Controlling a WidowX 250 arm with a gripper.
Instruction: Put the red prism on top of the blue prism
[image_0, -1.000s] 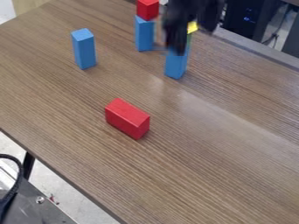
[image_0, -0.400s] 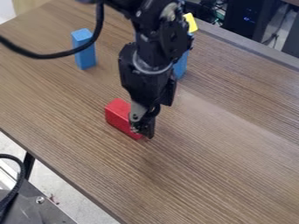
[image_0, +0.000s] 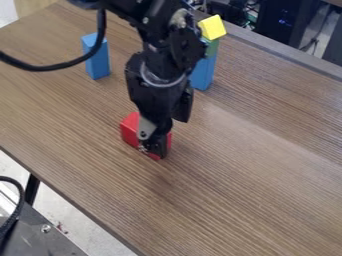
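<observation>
Red prism (image_0: 129, 131) lies on its long side on the desk (image_0: 234, 195), partly hidden by the black claw (image_0: 152, 150), which is down at it. Whether the claw is spread or pinching the prism I cannot tell. The task looks to be at its picking stage: the prism has not been stacked, so a sure grip, the lift, the carry and the placing all seem to remain.

The likely goal is the lone blue prism (image_0: 98, 62), upright with nothing resting on its top; a black cable (image_0: 48, 65) passes across it in the view. Its narrow top would probably call for a level, centred release, or the stack could tip.

Another blue block (image_0: 203, 74) stands behind the arm (image_0: 160, 62), bearing a green block (image_0: 212, 47) and a tilted yellow block (image_0: 212, 27). The blocks have flat, plain-coloured faces and crisp edges, perhaps painted wood. The desk shows brown, streaky wood grain with a pale sheen.
</observation>
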